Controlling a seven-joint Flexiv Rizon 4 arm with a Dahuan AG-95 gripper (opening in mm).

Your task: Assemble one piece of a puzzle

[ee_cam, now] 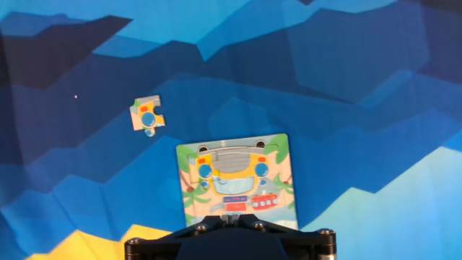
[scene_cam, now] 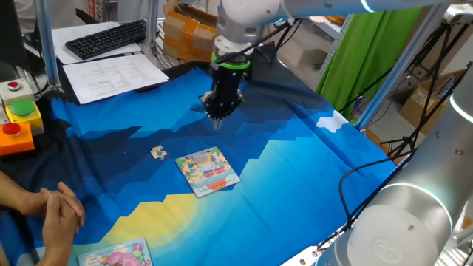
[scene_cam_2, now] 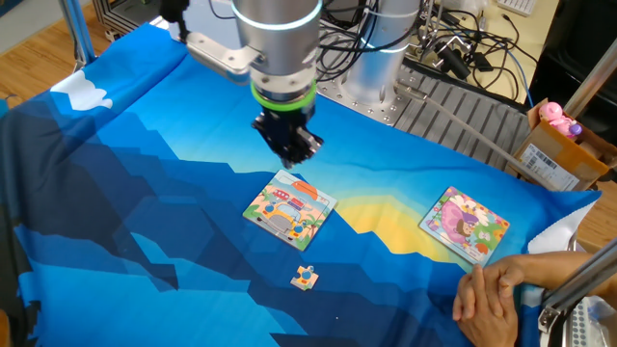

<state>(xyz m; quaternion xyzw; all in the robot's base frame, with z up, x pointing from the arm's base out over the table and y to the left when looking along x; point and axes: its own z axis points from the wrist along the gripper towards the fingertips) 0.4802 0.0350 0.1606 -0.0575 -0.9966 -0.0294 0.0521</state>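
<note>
The piece, a tiny loose jigsaw bit in tan-orange with whitish patches and a knobbed outline, lies flat on the blue-and-yellow printed cloth that covers the table. We see it just beside the puzzle, a small square flat board with a colourful cartoon picture in pale blue, yellow, green and red, with a strip of bare cloth between the two, so they are not touching. In the hand view the piece sits off one upper corner of the board, and in the other fixed view it lies on the near side of the board.

The black two-finger gripper hangs in the air on the grey arm with its green ring, above the cloth on the far side of the board in one fixed view. It holds nothing that we can see, and it touches neither piece nor board. From the other fixed view the gripper sits just above the board's far edge. Its fingers are pressed together, as the tips look bunched and dark, and the hand view shows only the black body at the bottom edge.

A second square board with a pink cartoon picture lies well apart on the yellow part of the cloth, near a person's clasped hands.
</note>
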